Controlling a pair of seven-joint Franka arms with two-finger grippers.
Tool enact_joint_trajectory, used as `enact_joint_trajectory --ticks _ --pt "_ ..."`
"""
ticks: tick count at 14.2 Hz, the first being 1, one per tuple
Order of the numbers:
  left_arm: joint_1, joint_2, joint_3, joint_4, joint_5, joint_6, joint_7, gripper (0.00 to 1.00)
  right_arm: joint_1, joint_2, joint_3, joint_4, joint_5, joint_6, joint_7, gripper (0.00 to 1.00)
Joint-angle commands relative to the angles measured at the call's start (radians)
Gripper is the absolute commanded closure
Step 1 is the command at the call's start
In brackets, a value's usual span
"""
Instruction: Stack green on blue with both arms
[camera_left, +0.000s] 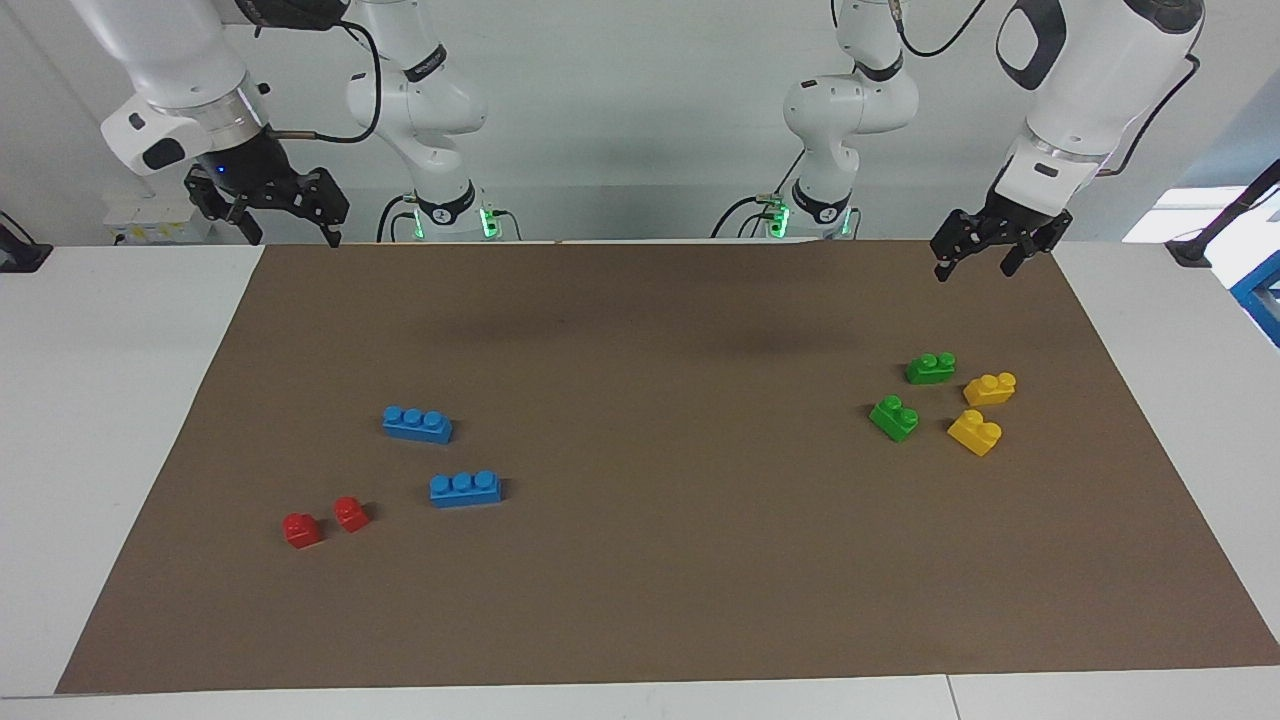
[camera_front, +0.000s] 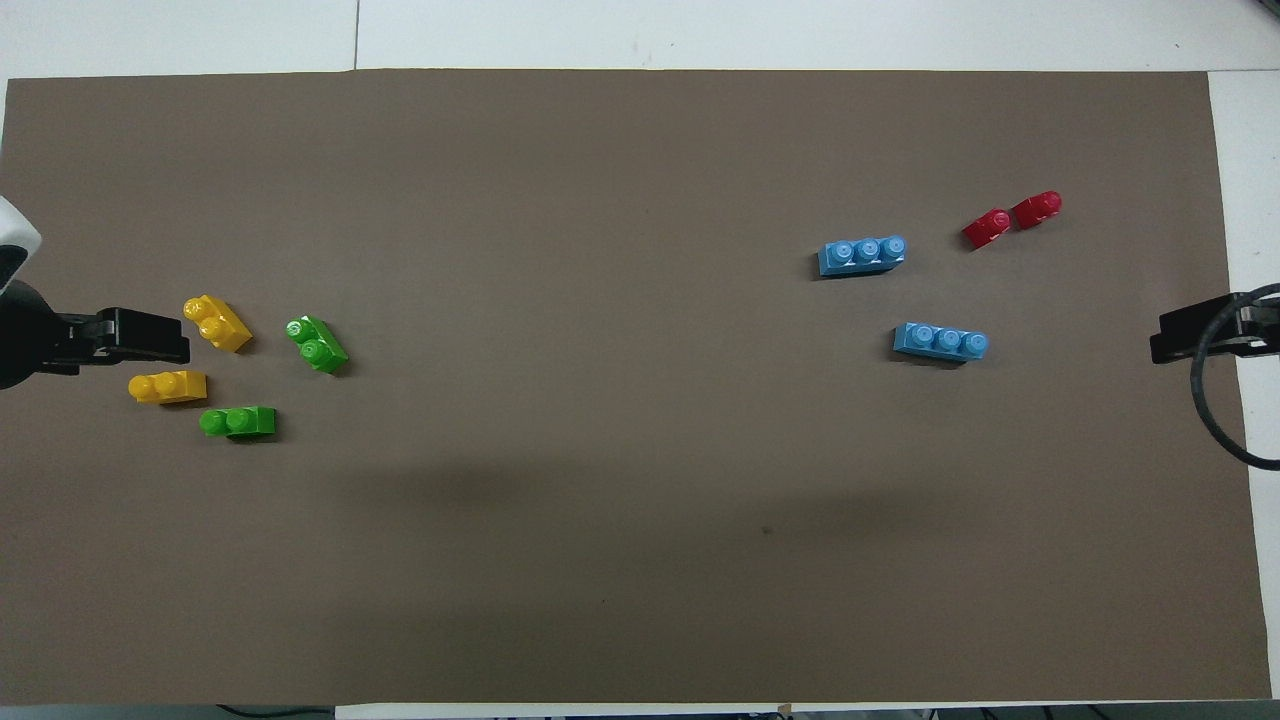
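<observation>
Two green two-stud bricks lie on the brown mat toward the left arm's end, one (camera_left: 930, 368) (camera_front: 238, 421) nearer to the robots than the other (camera_left: 894, 418) (camera_front: 317, 343). Two blue three-stud bricks lie toward the right arm's end, one (camera_left: 417, 424) (camera_front: 941, 341) nearer to the robots than the other (camera_left: 465, 488) (camera_front: 862, 254). My left gripper (camera_left: 975, 262) (camera_front: 180, 340) hangs open and empty in the air over the mat's edge, apart from the green bricks. My right gripper (camera_left: 290, 232) (camera_front: 1160, 345) hangs open and empty over the mat's edge at its own end.
Two yellow two-stud bricks (camera_left: 990, 388) (camera_left: 975, 432) lie beside the green ones, toward the left arm's end. Two small red bricks (camera_left: 301, 530) (camera_left: 351, 513) lie beside the blue ones, farther from the robots. The brown mat (camera_left: 640, 600) covers most of the white table.
</observation>
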Motion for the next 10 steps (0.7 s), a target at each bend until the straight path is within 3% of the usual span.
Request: enact_joint_trajectory --ticks 1,7,10 --pt "0.006 -0.006 -0.01 0.008 0.01 -0.011 0.003 0.0 -0.01 -0.027 0.006 -0.035 -0.01 0.022 0.002 0.0" --pt "0.007 -0.006 -0.01 0.008 0.01 -0.015 0.0 0.0 -0.018 -0.023 0.006 -0.058 -0.008 0.083 0.009 0.0" --pt "0.009 -0.017 -0.009 -0.008 0.009 -0.006 -0.002 0.0 -0.018 0.031 0.006 -0.038 -0.002 0.108 0.092 0.0"
